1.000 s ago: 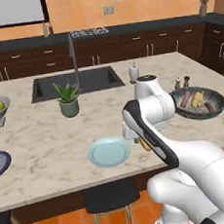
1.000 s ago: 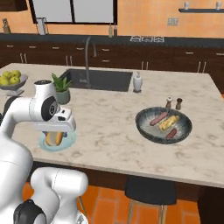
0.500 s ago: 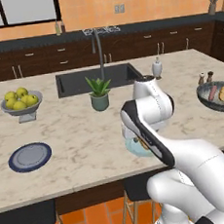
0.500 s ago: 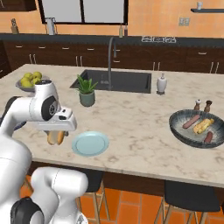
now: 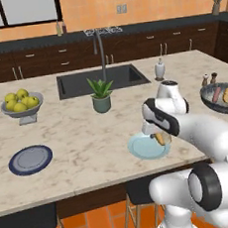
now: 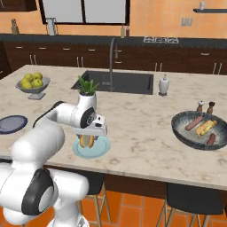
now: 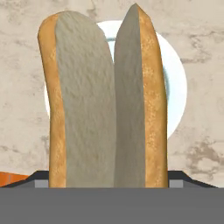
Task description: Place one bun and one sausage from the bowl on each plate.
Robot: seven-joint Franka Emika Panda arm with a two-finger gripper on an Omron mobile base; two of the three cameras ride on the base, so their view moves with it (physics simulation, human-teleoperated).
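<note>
My gripper (image 5: 161, 137) is shut on a golden-tan bun (image 5: 160, 139) and holds it just above the pale light blue plate (image 5: 139, 148). In the hand view the split bun (image 7: 103, 100) stands upright in front of that plate (image 7: 176, 87), between my fingertips. The dark grey bowl (image 6: 179, 128) sits far to the right, holding another bun (image 6: 206, 127) and two sausages (image 6: 193, 123). At the left edge of the counter lies the navy plate (image 5: 30, 159), bare.
A grey pedestal bowl of yellow-green fruit (image 5: 21, 103) stands at the back left. A potted plant (image 5: 101, 95) is in front of the sink (image 5: 102, 80). A soap bottle (image 5: 159, 69) and two shakers (image 6: 205, 107) stand behind the bowl.
The whole scene has shifted as the base drove along the counter. The bun stays in my gripper, which now hangs over the light blue plate.
</note>
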